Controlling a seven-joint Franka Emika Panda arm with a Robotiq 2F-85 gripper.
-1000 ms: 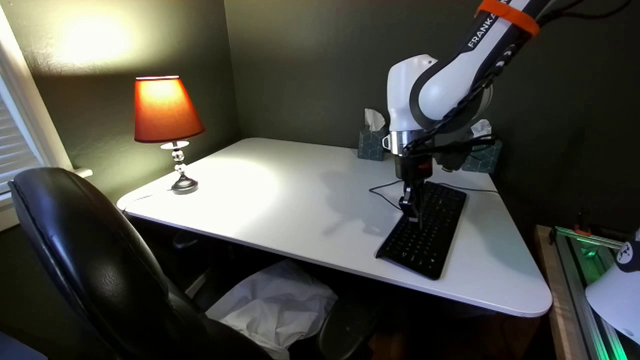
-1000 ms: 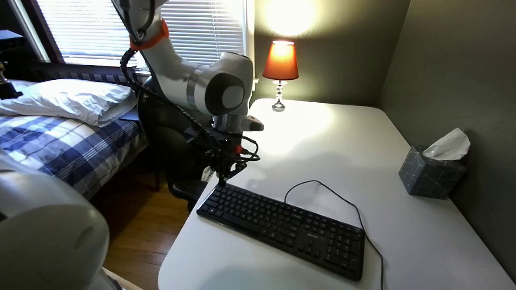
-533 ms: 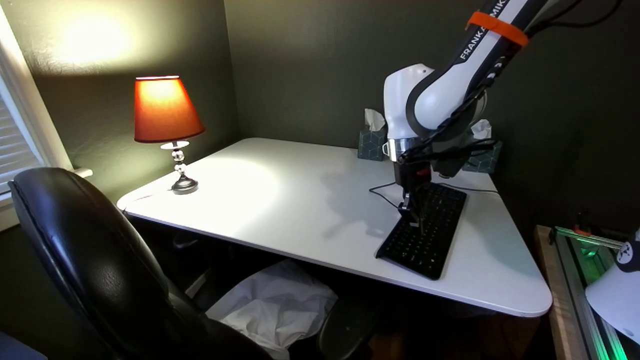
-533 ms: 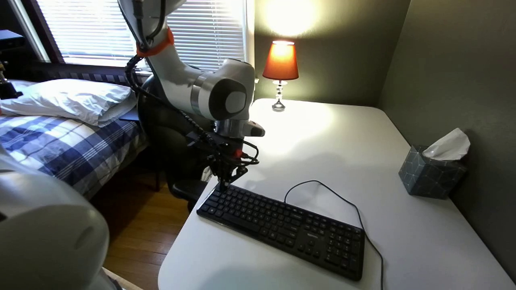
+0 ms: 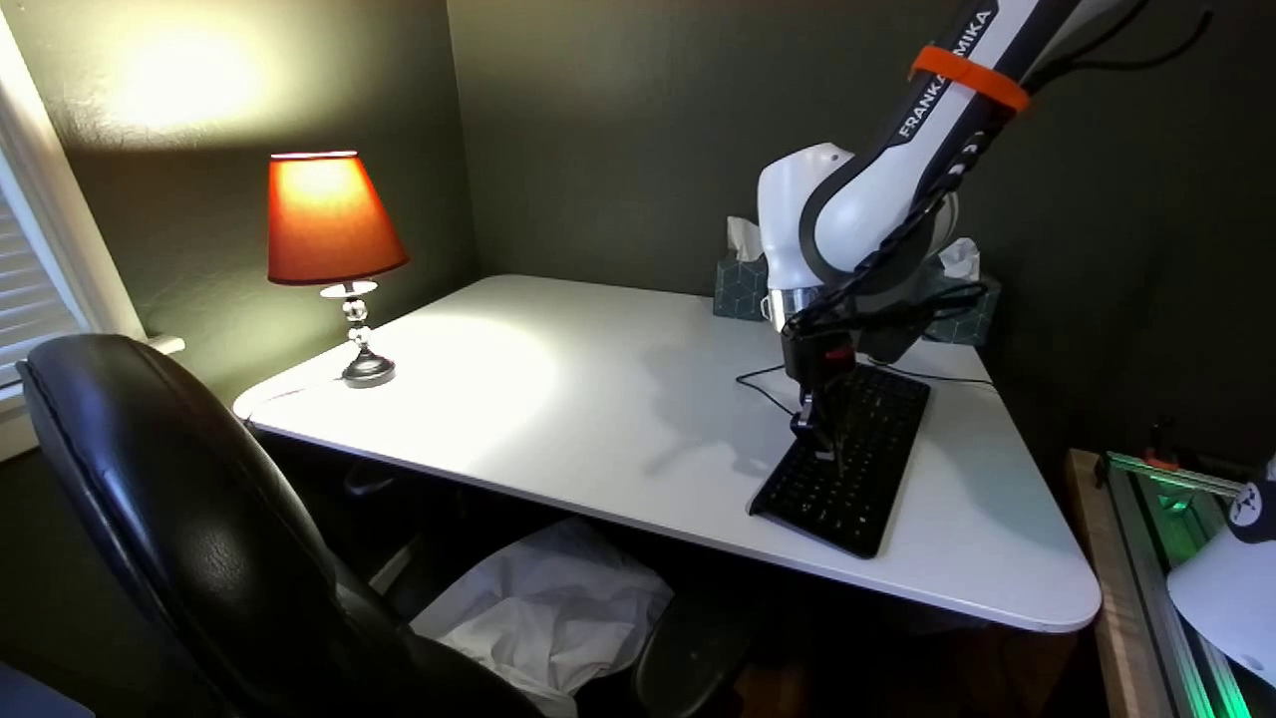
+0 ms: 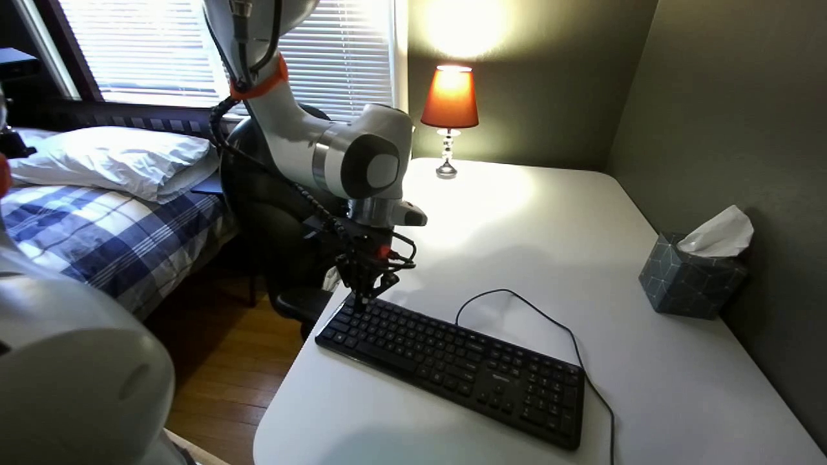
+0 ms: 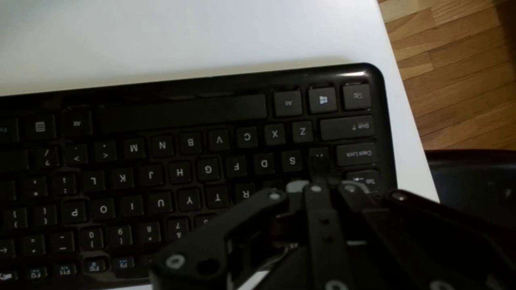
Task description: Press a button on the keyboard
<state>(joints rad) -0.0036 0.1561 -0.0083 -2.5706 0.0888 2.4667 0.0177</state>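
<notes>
The black keyboard (image 5: 892, 429) lies flat on the white desk in both exterior views (image 6: 446, 355). Its left-hand end fills much of the wrist view (image 7: 181, 114), with the letters upside down. My gripper (image 7: 321, 166) is shut and empty, its fingertips together over the A key (image 7: 319, 152), between S and Caps Lock. The fingertips cover most of that key. In the exterior views the gripper (image 5: 837, 464) points down over the keyboard's end near the desk edge (image 6: 360, 305). I cannot tell whether the fingertips touch the key.
A thin black cable (image 6: 572, 332) runs from the keyboard's back edge. Tissue boxes (image 5: 740, 289) stand at the back of the desk (image 5: 598, 389). A red lamp (image 5: 334, 219) stands at the far corner. A black chair (image 5: 179, 519) stands by the desk edge.
The arm has come down, and my gripper has moved lower and slightly further over the keys. The keyboard has not moved. The gripper shows no opening or closing.
</notes>
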